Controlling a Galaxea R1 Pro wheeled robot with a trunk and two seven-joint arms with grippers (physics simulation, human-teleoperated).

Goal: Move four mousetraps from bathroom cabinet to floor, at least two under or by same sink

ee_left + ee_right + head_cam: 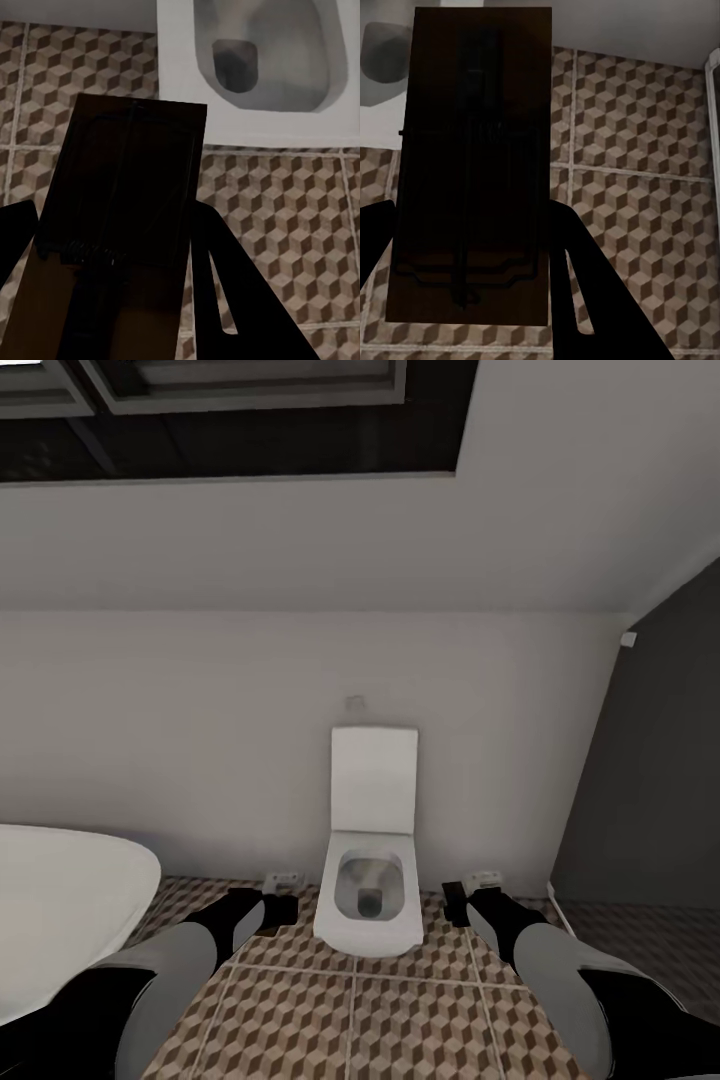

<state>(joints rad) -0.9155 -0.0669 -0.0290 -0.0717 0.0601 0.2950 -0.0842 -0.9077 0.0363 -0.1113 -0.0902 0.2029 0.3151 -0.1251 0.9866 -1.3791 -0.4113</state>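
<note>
Each gripper is shut on a mousetrap. In the left wrist view a dark brown mousetrap (124,225) with a metal spring lies between the black fingers (225,285) of my left gripper (112,300). Another mousetrap (472,172) is clamped in my right gripper (472,300). Both hang over the bathroom floor (400,1010) of cube-patterned tiles. From the head camera, my left gripper (268,908) is just left of the toilet and my right gripper (455,900) just right of it. The cabinet is out of view.
A white toilet (370,890) with its lid up stands against the pale wall straight ahead, its bowl (255,67) close to the left gripper. A white bathtub rim (60,910) curves in at the left. A dark wall panel (650,780) closes the right side.
</note>
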